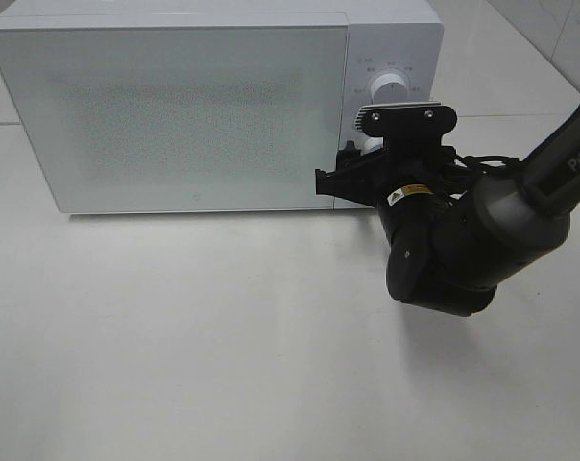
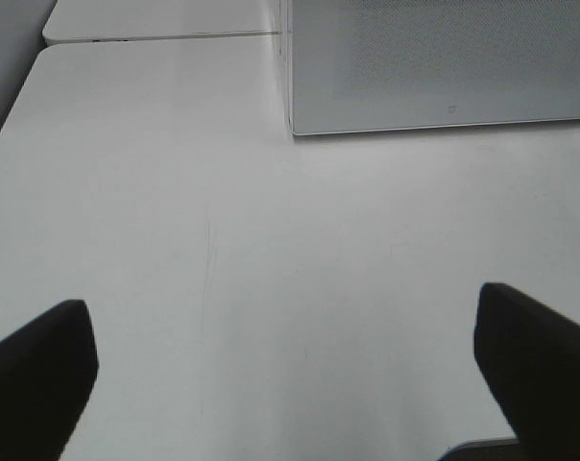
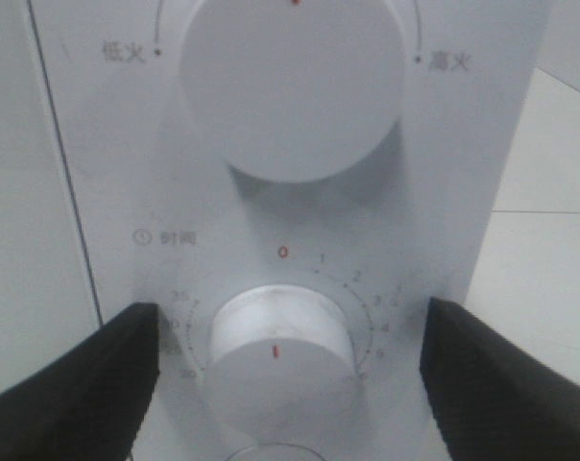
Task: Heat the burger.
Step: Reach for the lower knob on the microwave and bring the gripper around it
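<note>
The right claw (image 3: 288, 370) is spread wide, with one finger on each side of the lower dial (image 3: 276, 357) of a shut microwave (image 1: 175, 106); gaps are seen between. The left claw (image 2: 285, 375) is spread above the table (image 2: 156, 192). The burger cannot be seen.

Lab-style test bench — white microwave (image 1: 175, 115) on plain white tabletop (image 1: 223, 355), robot arm (image 1: 501, 221) alongside.

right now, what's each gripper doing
left gripper: open, holding nothing
right gripper: open, straddling the timer knob, not gripping it
</note>
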You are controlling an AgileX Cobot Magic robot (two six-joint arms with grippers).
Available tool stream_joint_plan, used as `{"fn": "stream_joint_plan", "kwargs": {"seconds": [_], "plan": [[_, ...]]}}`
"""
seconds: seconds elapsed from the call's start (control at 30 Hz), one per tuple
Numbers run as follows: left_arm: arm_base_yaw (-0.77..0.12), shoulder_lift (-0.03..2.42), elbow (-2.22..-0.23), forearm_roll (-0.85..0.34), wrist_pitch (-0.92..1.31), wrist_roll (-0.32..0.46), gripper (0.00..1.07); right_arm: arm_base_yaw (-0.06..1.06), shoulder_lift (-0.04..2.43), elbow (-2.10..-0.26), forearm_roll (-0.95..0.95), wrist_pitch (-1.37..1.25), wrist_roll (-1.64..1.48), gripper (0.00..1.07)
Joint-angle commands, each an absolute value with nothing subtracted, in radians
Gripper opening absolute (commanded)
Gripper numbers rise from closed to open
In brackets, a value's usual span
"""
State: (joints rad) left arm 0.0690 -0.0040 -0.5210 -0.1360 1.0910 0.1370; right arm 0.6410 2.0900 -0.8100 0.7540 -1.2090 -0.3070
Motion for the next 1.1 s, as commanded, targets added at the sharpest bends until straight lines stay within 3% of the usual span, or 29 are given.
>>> {"fn": "stream_joint_plan", "kwargs": {"seconds": [0.03,0.2,0.27,0.3,0.37,0.4,0.43,0.47,0.53,1.1], "plan": [[0.074,-0.029,-0.519,-0.140,1.076,0.131,1.00,0.631,2.092,-0.824,0.746,-1.310,-0.295,0.72],[0.074,-0.029,-0.519,-0.140,1.076,0.131,1.00,0.631,2.093,-0.824,0.746,-1.302,-0.292,0.61],[0.074,-0.029,-0.519,-0.140,1.076,0.131,1.00,0.631,2.093,-0.824,0.746,-1.296,-0.290,0.45],[0.074,-0.029,-0.519,-0.140,1.076,0.131,1.00,0.631,2.093,-0.824,0.746,-1.296,-0.290,0.45],[0.074,-0.029,-0.519,-0.140,1.076,0.131,1.00,0.631,2.093,-0.824,0.746,-1.293,-0.288,0.26],[0.074,-0.029,-0.519,-0.140,1.076,0.131,1.00,0.631,2.093,-0.824,0.746,-1.293,-0.288,0.26],[0.074,-0.029,-0.519,-0.140,1.076,0.131,1.00,0.631,2.093,-0.824,0.746,-1.293,-0.288,0.16],[0.074,-0.029,-0.519,-0.140,1.076,0.131,1.00,0.631,2.093,-0.824,0.746,-1.293,-0.288,0.16],[0.074,-0.029,-0.519,-0.140,1.076,0.131,1.00,0.631,2.093,-0.824,0.746,-1.293,-0.288,0.06],[0.074,-0.029,-0.519,-0.140,1.076,0.131,1.00,0.631,2.091,-0.824,0.702,-1.315,-0.172,0.04]]}}
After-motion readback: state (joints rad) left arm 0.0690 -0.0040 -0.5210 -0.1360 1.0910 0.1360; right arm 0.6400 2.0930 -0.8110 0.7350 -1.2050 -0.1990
